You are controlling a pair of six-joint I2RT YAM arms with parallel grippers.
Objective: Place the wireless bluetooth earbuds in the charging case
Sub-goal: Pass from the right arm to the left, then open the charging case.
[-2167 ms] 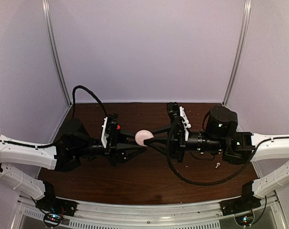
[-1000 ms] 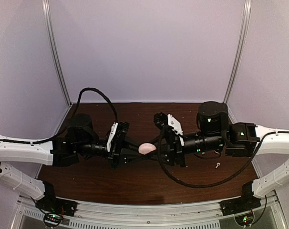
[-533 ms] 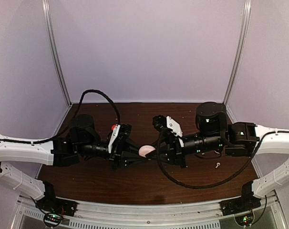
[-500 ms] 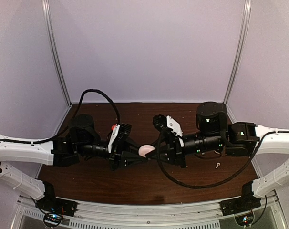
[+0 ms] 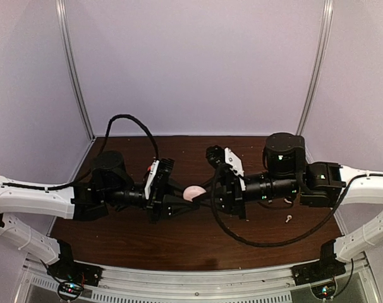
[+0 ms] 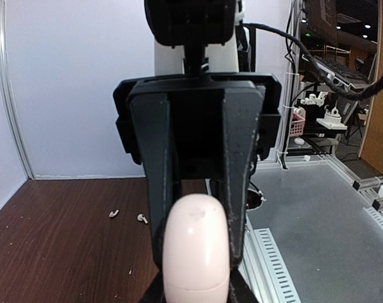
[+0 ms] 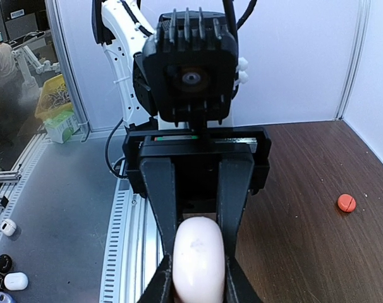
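Both arms meet nose to nose over the middle of the brown table [image 5: 179, 246], and the pale pink charging case [image 5: 193, 192] is right there between them. The left gripper [image 5: 184, 197] comes in from one side and the right gripper [image 5: 205, 193] from the other, tips almost touching. From the left wrist, the case fills the bottom of the view as one smooth, closed oval. The right gripper's black fingers [image 6: 239, 189] run down either side of it and press against its flanks, so that is a clamp on the case. From the right wrist it is the mirror picture: the left gripper's fingers [image 7: 165, 202] hug both sides of the same pink shell, clenched on it too. Each camera's own fingertips show only as dark slivers at the bottom edge, tight beside the case. The case looks lifted clear of the wood, held by both pairs of fingers at once. Two white earbuds [image 6: 114, 213] [image 6: 142, 218] lie close together on the table, well apart from the fingers and beyond the right gripper. The overhead view shows a white earbud [image 5: 287, 219] on the wood beside the right arm, well behind its fingers. A small red-orange round piece [image 7: 346, 202] sits on the table off to the side of the left gripper's fingers; it is too small to identify.
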